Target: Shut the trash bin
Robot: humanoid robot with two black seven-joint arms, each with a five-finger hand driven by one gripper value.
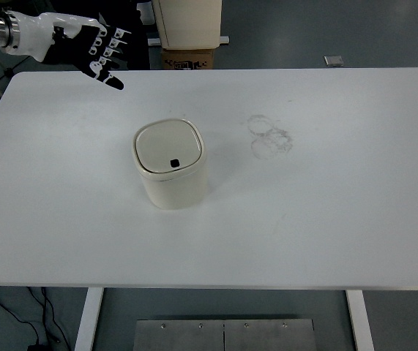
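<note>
Upper left: left hand (95, 50), fingers spread and holding nothing, raised over the white table's (340, 219) far corner. Left of centre: cream trash bin (171, 164), lid (168, 147) down, well apart from the hand. Right of it: faint ring smudges (269, 136).

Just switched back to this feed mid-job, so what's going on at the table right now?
The left hand is up over the far left corner of the white table, fingers relaxed and holding nothing, well away from the trash bin. The cream bin stands upright near the table's middle, and its lid looks to be sitting down flat on top. Nothing touches the bin. The right arm is out of view. Some faint ring marks lie right of the bin.
</note>
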